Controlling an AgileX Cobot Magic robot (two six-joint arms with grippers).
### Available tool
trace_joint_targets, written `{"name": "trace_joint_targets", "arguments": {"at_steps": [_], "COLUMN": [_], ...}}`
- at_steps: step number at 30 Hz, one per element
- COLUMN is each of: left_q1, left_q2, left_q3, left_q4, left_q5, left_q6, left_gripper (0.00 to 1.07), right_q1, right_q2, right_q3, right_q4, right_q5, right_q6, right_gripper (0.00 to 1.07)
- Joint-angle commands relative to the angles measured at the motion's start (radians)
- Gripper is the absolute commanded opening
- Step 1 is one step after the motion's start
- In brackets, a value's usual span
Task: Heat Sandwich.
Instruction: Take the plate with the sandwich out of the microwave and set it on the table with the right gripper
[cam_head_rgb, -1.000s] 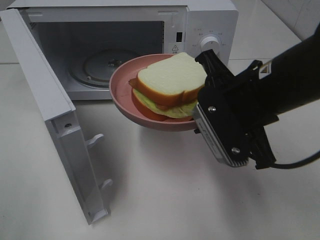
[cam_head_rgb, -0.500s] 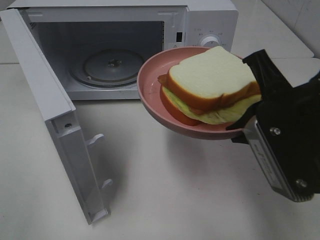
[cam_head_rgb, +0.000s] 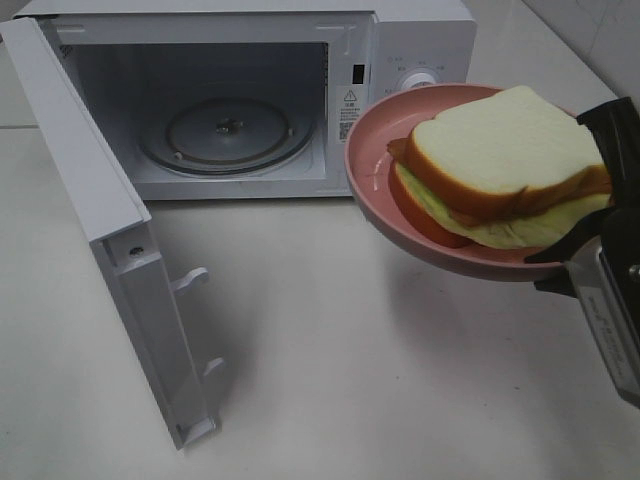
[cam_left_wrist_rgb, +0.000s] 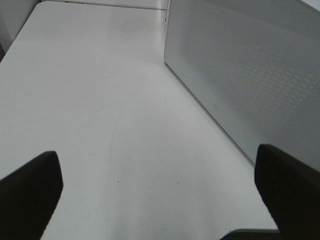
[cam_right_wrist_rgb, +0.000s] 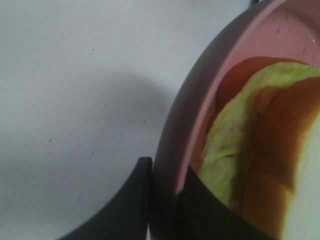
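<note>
The sandwich, pale bread with an orange-brown crust and green filling, lies on a round pink plate held in the air to the right of the microwave's opening. My right gripper is shut on the plate's near-right rim. The right wrist view shows its fingers pinching the plate rim beside the sandwich. The white microwave stands with its door swung wide to the left and its glass turntable bare. My left gripper hangs open over the table, beside the microwave's side wall.
The open door juts toward the table's front on the left. The microwave's control knob sits just behind the plate. White tabletop stretches in front of the oven.
The right gripper has carried the plate and sandwich rightward and higher, away from the microwave's opening. The left gripper stays open and still.
</note>
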Motion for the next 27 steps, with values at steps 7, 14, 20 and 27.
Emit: {"name": "trace_joint_targets", "arguments": {"at_steps": [7, 14, 20, 27], "left_q1": [0.002, 0.002, 0.002, 0.002], "left_q2": [-0.005, -0.005, -0.005, -0.005], "left_q3": [0.002, 0.002, 0.002, 0.002], "left_q4": [-0.008, -0.008, -0.008, -0.008], "left_q5": [-0.013, -0.013, -0.013, -0.013], "left_q6": [0.000, 0.000, 0.000, 0.000], "left_gripper": [0.99, 0.99, 0.99, 0.99], "right_q1": [-0.002, -0.002, -0.002, -0.002], "right_q2": [-0.017, -0.017, -0.017, -0.017], "right_q3": [0.000, 0.000, 0.000, 0.000], "right_q4": [-0.266, -0.364, -0.401, -0.479], "right_q5": [0.013, 0.108, 0.154, 0.228], "right_q6": [0.372, 0.564, 0.722, 0.923], "right_gripper": [0.01, 0.01, 0.01, 0.01]}}
